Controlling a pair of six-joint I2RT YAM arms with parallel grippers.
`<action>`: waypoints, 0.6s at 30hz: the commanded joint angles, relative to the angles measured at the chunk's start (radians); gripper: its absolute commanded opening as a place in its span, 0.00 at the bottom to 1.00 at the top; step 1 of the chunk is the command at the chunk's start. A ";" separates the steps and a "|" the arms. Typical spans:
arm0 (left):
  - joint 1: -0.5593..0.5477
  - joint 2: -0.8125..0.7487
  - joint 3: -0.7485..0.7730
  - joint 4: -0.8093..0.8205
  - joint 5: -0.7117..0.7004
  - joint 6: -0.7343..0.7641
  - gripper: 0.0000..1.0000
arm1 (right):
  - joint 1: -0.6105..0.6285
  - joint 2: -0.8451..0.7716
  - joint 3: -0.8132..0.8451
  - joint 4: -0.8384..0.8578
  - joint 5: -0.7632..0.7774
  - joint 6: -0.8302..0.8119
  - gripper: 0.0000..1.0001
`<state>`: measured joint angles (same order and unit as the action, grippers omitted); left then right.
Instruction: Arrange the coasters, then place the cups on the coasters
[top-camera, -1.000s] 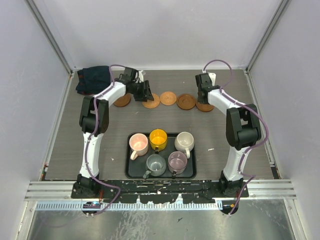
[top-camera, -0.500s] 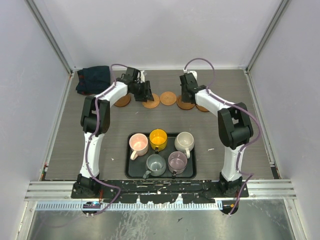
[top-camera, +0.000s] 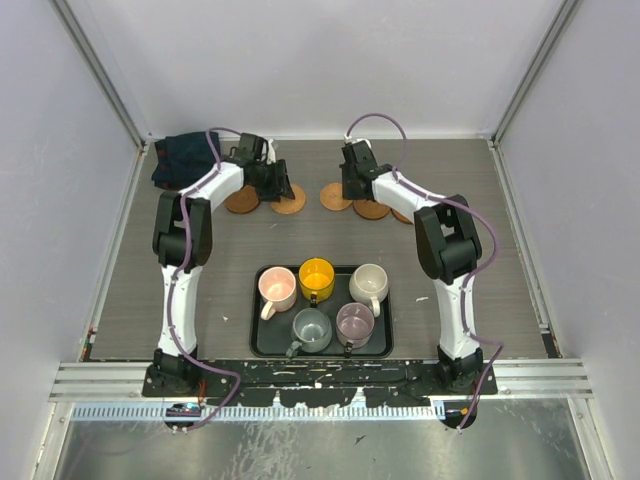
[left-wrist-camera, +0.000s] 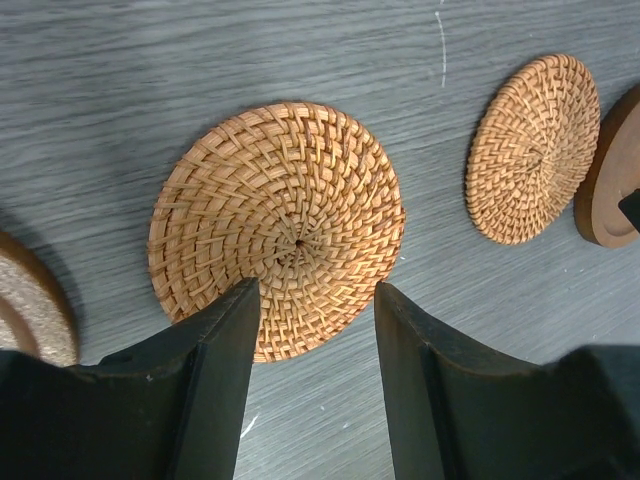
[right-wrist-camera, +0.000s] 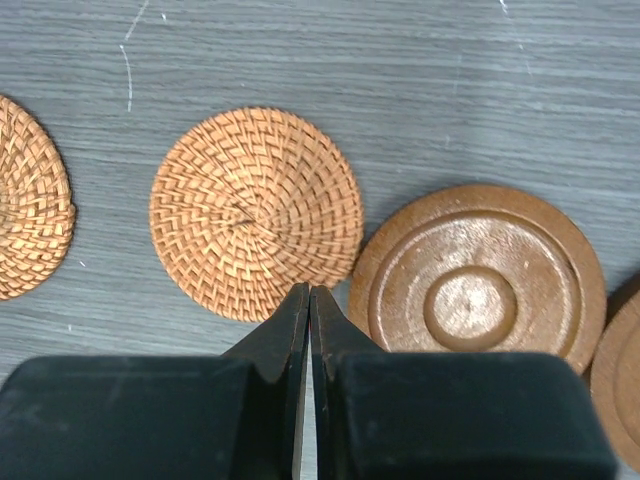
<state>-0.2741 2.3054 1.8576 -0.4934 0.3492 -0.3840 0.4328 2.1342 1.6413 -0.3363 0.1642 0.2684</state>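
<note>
Five coasters lie in a row at the back of the table. My left gripper (left-wrist-camera: 315, 295) hangs open over the near edge of a woven coaster (left-wrist-camera: 278, 228) (top-camera: 289, 200), holding nothing. My right gripper (right-wrist-camera: 310, 292) is shut and empty, its tips at the near edge of the middle woven coaster (right-wrist-camera: 256, 212) (top-camera: 335, 196), next to a brown wooden coaster (right-wrist-camera: 478, 280) (top-camera: 372, 208). Further coasters lie at the far left (top-camera: 243, 201) and far right (top-camera: 408, 213). The cups stand in the black tray (top-camera: 262, 345): pink (top-camera: 277, 288), yellow (top-camera: 316, 277), cream (top-camera: 368, 282), grey-teal (top-camera: 311, 328), mauve (top-camera: 354, 322).
A dark folded cloth (top-camera: 187, 158) lies in the back left corner, just beyond the left arm. White walls enclose the table on three sides. The tray sits between the two arm bases near the front.
My right arm has swung left from the rightmost coasters to the middle woven one. My left gripper has shifted slightly left, and the woven coaster under it now lies a little further left.
</note>
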 joint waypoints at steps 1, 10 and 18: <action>0.019 -0.027 -0.035 -0.027 -0.049 0.005 0.52 | 0.018 0.029 0.090 0.053 -0.062 -0.012 0.09; 0.018 -0.039 -0.066 -0.011 -0.013 -0.003 0.52 | 0.027 0.124 0.193 0.043 -0.102 -0.003 0.09; 0.019 -0.059 -0.104 0.010 0.002 -0.007 0.53 | 0.029 0.149 0.172 0.034 -0.107 0.011 0.08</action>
<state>-0.2596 2.2711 1.7916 -0.4431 0.3485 -0.3862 0.4572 2.2879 1.7958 -0.3218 0.0723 0.2687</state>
